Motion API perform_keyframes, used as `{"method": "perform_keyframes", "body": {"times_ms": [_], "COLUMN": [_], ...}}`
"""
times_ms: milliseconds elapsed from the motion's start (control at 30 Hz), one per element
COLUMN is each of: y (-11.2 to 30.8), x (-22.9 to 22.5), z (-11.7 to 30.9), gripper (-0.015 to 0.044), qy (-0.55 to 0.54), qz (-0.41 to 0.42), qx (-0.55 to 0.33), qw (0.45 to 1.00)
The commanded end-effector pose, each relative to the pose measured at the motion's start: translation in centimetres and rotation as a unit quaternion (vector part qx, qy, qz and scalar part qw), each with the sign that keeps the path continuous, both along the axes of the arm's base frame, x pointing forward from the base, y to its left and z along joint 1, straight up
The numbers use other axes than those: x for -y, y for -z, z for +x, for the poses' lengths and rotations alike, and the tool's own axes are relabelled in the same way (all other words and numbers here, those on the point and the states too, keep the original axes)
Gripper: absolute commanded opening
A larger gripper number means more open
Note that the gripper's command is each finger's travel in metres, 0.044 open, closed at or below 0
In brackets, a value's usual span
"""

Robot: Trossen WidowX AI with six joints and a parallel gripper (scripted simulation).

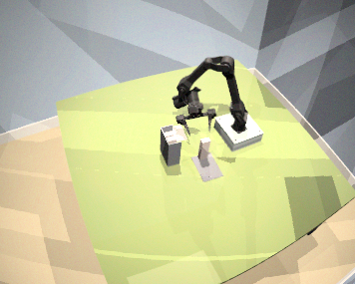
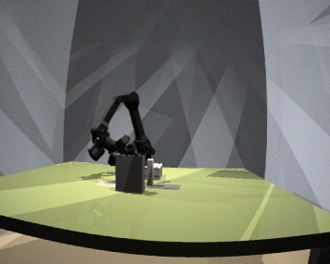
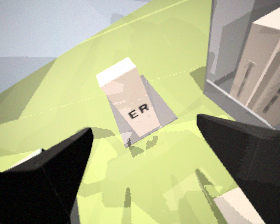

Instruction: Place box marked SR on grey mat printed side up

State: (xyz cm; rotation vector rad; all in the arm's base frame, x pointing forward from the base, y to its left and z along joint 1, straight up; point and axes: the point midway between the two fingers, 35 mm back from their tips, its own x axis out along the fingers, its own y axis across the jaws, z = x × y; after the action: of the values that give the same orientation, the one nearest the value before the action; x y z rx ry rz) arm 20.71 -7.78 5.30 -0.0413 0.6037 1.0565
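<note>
Green table [image 1: 133,210] [image 2: 193,216] [image 3: 180,35] — upright box [image 1: 204,149] [image 2: 150,171] [image 3: 131,97] on grey mat [image 1: 211,171] [image 2: 167,186] [image 3: 162,108] — printed "ER".

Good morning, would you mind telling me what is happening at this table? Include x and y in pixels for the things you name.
The arm's open gripper [image 1: 199,129] [image 3: 144,125] holds nothing. A box marked ER [image 1: 204,149] [image 2: 150,172] [image 3: 131,102] stands upright on the grey mat [image 1: 210,170] [image 2: 169,186] [image 3: 164,111]. The task wants SR there, printed side up. Other boxes [image 3: 255,65] stand in the bin [image 1: 173,152] [image 2: 130,174] [image 3: 220,60].
</note>
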Motion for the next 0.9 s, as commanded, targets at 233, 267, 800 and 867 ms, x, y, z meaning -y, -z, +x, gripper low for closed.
{"method": "perform_keyframes", "body": {"times_ms": [233, 267, 800, 867], "y": [1.3, 1.4, 2.5, 2.5], "x": [-1.1, -1.2, -2.1, -2.1], "z": [0.3, 0.3, 0.4, 0.4], "gripper": [0.044, 0.044, 0.044, 0.044], "qy": [0.001, 0.001, -0.001, -0.001], "qz": [0.002, 0.002, 0.002, 0.002], "qx": [-0.001, -0.001, 0.001, 0.001], "qw": [1.0, 1.0, 1.0, 1.0]}}
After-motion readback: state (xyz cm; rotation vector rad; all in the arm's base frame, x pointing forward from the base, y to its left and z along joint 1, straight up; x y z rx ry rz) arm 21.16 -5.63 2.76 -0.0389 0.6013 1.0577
